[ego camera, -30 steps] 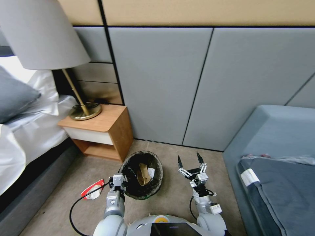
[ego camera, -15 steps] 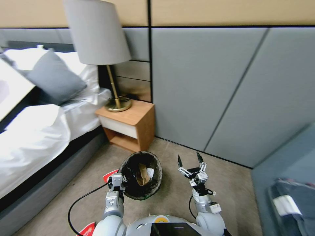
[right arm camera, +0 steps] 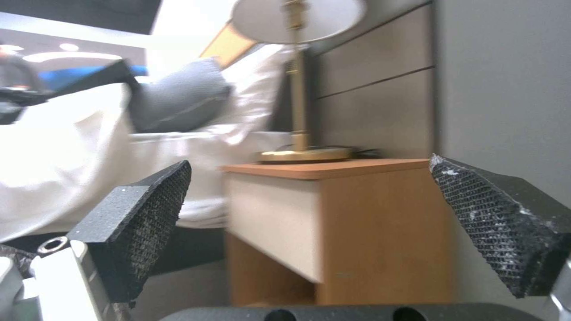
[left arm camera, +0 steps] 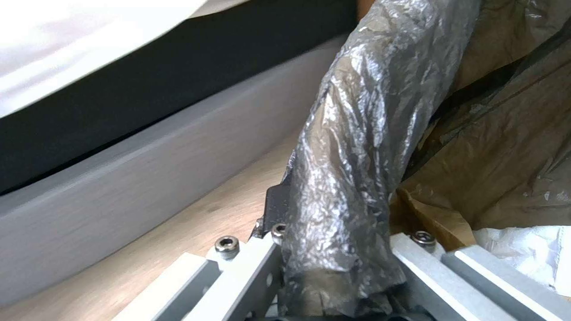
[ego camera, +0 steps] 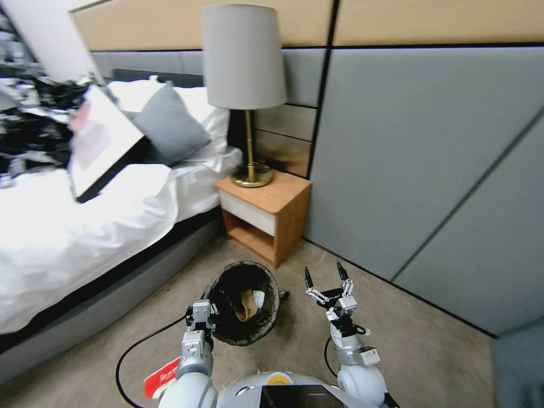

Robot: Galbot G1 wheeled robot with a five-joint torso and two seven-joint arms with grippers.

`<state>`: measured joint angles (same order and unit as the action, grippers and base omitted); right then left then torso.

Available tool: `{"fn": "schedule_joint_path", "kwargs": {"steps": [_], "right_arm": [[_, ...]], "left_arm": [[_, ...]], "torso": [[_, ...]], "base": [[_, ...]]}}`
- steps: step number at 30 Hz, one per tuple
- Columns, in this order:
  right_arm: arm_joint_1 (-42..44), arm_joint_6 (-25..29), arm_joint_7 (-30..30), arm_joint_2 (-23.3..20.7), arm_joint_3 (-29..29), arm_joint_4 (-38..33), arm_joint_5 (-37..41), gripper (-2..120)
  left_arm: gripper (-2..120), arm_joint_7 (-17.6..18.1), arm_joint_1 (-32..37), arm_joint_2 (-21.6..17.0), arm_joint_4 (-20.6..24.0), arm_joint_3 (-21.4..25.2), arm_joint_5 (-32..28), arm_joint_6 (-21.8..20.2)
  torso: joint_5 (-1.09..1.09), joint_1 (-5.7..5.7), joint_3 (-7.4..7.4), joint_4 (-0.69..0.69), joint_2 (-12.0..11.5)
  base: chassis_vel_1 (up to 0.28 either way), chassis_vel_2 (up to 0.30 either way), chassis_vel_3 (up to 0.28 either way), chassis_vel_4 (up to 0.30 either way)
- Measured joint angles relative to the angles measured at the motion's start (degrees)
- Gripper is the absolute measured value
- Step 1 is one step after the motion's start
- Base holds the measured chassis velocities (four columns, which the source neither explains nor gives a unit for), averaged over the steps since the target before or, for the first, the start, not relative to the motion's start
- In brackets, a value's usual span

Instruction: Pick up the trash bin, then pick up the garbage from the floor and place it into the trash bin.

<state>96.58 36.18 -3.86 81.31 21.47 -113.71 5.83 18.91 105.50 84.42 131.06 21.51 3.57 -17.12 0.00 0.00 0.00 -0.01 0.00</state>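
Low in the head view, the left hand [ego camera: 202,313] is clamped on the near-left rim of the trash bin [ego camera: 243,337], a round bin lined with a black bag; the left wrist view shows its metal fingers [left arm camera: 250,263] either side of the crinkled, bag-covered rim [left arm camera: 351,147]. Inside the bin lie a crumpled brown paper [ego camera: 246,304] and a white tissue [ego camera: 260,298]. Just beside the bin, on the robot's right, the right hand [ego camera: 323,275] is held up with its two black-tipped fingers spread wide, gripping nothing; in the right wrist view the textured pads [right arm camera: 149,214] frame a wooden nightstand [right arm camera: 333,223]. A red-and-white wrapper [ego camera: 162,376] lies on the beige floor [ego camera: 430,351] close by the left arm. Farther out, the nightstand [ego camera: 266,218] carries a brass lamp [ego camera: 245,85] with a grey shade, set between a white-sheeted bed [ego camera: 85,226] and a grey panelled wall [ego camera: 419,158].
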Motion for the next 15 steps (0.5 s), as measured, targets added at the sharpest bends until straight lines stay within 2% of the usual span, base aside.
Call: {"fn": "schedule_joint_path", "kwargs": {"steps": [15], "right_arm": [[-1.18,0.56,0.11,0.17,0.1,0.72,0.13,100]], "left_arm": [[0,0.07,-0.37,-0.13,-0.08,-0.04,-0.1,0.06]], "torso": [[0.0,0.0,0.0,-0.01,0.0]], "base": [[0.123,0.125,0.123,0.132]]}}
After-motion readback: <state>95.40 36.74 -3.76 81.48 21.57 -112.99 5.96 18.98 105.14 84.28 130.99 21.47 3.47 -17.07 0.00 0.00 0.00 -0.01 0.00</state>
